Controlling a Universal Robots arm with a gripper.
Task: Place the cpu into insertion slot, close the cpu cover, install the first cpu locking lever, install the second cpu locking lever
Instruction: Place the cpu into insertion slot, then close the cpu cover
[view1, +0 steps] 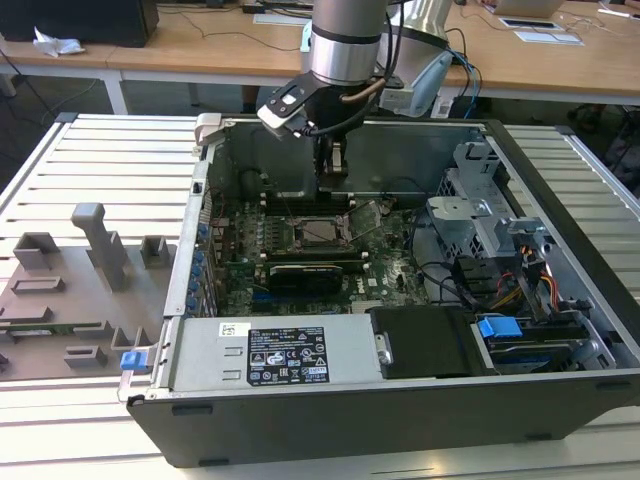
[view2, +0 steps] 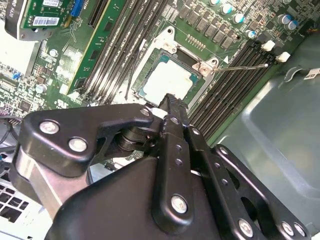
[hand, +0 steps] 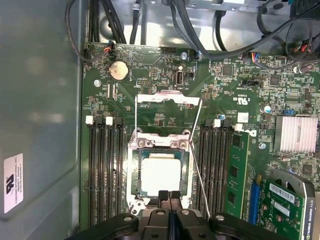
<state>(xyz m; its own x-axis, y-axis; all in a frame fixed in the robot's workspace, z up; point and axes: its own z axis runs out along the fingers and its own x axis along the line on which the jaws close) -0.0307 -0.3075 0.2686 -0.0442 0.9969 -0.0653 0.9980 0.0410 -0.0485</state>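
Silvery-beige, the cpu (hand: 161, 172) lay seated in the insertion slot (hand: 189, 170), its cpu cover (hand: 167, 97) tipped open, so the gripper (hand: 168, 195) hovered close with jaws clenched, empty.

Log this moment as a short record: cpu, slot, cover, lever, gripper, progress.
cpu: lying flat in the slot, pale face up
insertion slot: filled by the cpu, uncovered
cpu cover: open, swung back off the slot, with green board showing through its window
locking lever: thin wire, unlatched, slanting away from the slot
gripper: fingers shut with nothing between them, over the slot's middle
progress: cpu placed; cover not yet closed
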